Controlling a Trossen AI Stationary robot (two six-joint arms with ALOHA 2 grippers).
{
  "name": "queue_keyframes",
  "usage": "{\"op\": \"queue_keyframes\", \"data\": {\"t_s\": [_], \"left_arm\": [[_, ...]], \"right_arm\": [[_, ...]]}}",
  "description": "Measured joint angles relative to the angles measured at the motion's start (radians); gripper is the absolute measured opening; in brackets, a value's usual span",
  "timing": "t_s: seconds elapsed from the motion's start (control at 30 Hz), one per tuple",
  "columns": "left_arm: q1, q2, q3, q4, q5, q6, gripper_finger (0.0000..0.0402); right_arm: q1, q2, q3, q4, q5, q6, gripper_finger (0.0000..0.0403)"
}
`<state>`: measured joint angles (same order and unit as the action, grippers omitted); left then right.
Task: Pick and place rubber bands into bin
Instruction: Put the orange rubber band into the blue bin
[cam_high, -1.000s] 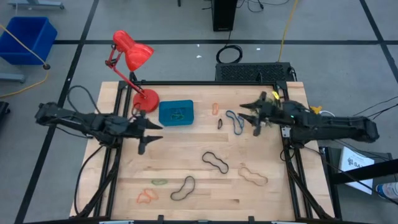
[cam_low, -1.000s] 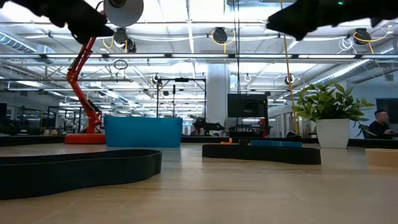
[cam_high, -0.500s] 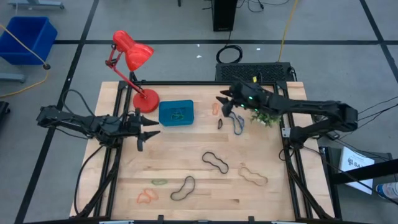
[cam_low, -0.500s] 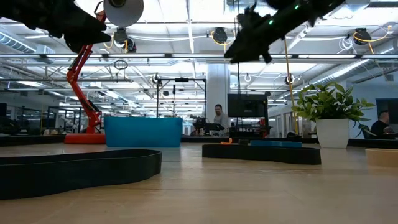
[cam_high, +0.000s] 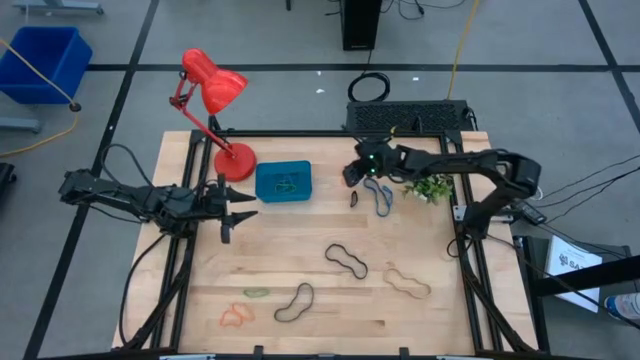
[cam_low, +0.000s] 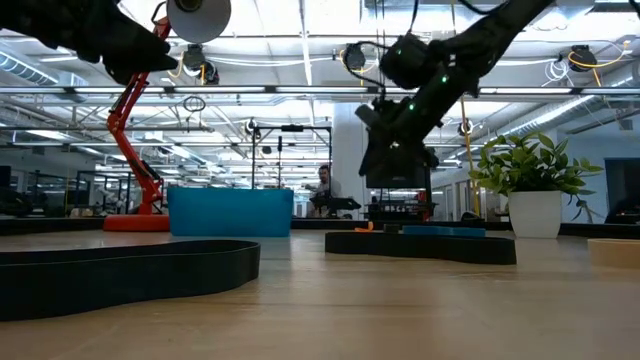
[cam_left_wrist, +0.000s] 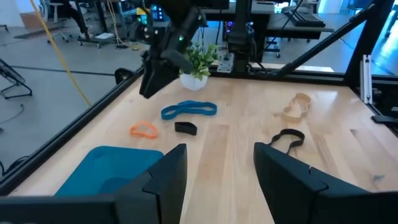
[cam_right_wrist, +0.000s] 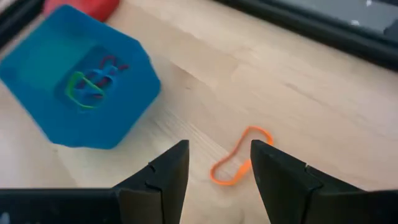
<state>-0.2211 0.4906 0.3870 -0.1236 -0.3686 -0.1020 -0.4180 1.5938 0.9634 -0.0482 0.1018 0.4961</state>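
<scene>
Right wrist view | orange rubber band (cam_right_wrist: 239, 157) between parted jaws | no writing legible

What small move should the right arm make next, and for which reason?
Probably lower the right pincer straight down onto the orange rubber band. Its fingers are open and nothing is held, and the band lies on the table just ahead of them, apart from the bin, which already holds a few bands. The left pincer waits, open.

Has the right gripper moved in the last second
Yes. In the high view the right gripper has swung from near the potted plant toward the bin, and now hangs open over the orange rubber band.
</scene>
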Motion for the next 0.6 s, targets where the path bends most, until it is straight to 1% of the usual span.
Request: {"op": "queue_keyframes", "data": {"t_s": [0.23,0.47,0.6], "left_arm": [[0.0,0.0,0.0,-0.006,0.0,-0.001,0.0193],[0.0,0.0,0.0,-0.007,0.0,0.0,0.0193],[0.0,0.0,0.0,-0.007,0.0,0.0,0.0193]], "right_arm": [[-0.007,0.093,0.0,0.035,0.001,0.016,0.0169],[-0.008,0.176,0.0,0.033,0.002,0.017,0.0169],[-0.008,0.197,0.0,0.036,0.033,0.032,0.0169]]}}
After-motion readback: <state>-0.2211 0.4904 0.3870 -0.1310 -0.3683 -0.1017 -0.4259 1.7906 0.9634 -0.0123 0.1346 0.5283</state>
